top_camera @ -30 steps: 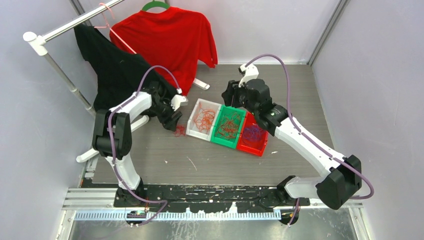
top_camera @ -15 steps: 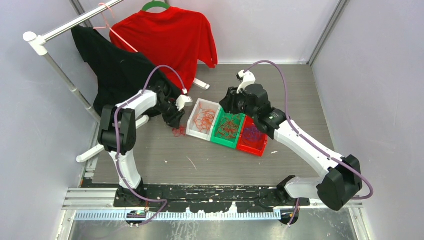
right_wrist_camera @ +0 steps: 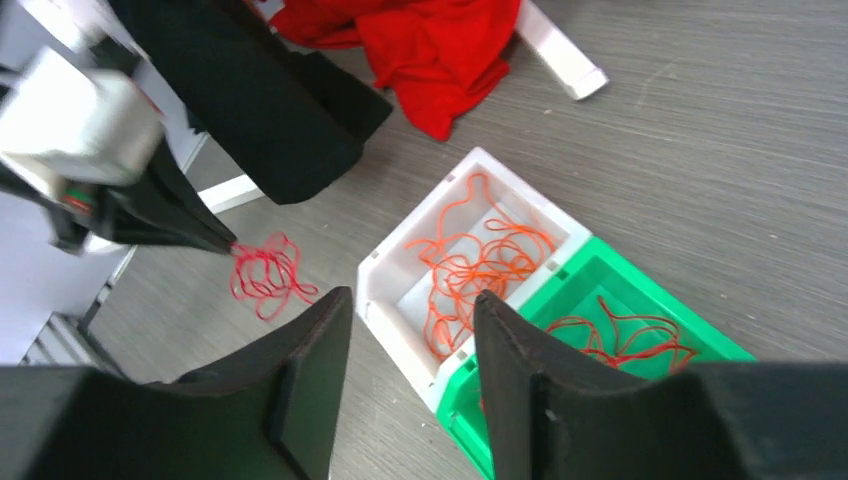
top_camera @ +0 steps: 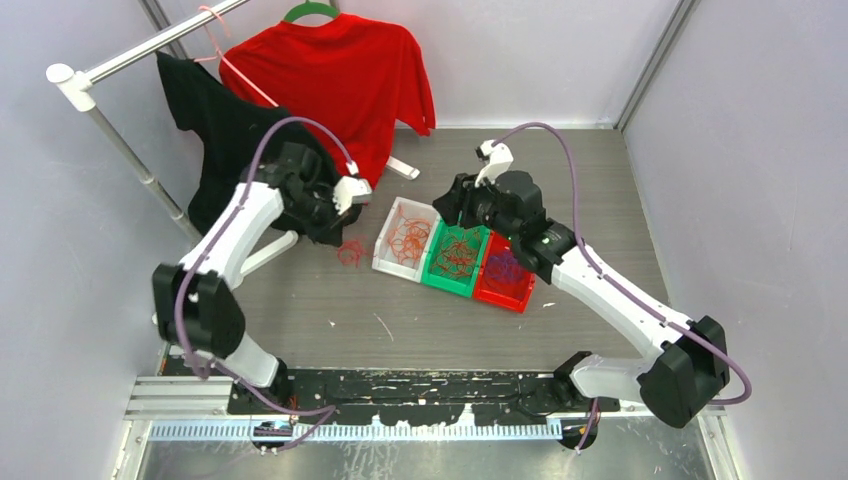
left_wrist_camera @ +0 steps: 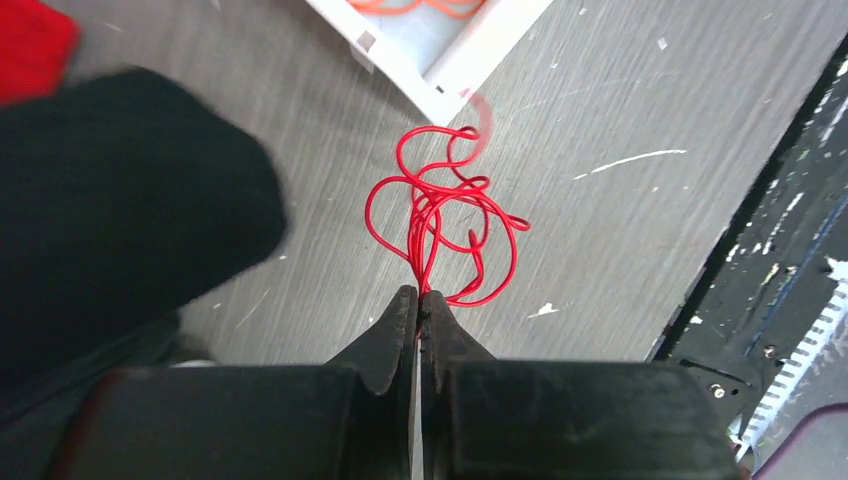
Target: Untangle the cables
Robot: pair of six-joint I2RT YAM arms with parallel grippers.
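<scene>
From above, my left gripper (top_camera: 338,236) is pinching a small clump of red cables (top_camera: 350,252). The clump is hanging low over the table (top_camera: 420,330), just beside the white bin (top_camera: 383,250). My right gripper (top_camera: 448,208) is hovering over the white bin and the green bin (top_camera: 440,283), fingers spread and carrying nothing. The black shirt (top_camera: 220,140) is hanging close behind my left arm, and I judge its cloth could be catching loose loops.

At my left wrist, the fingers are clenching only a few strands. The clump could be slipping free, or hooking on the white bin's corner.

At my right wrist, orange cables (right_wrist_camera: 470,270) are lying in the white bin. The table is showing grey, grained and scuffed, and pale walls are closing round it.
</scene>
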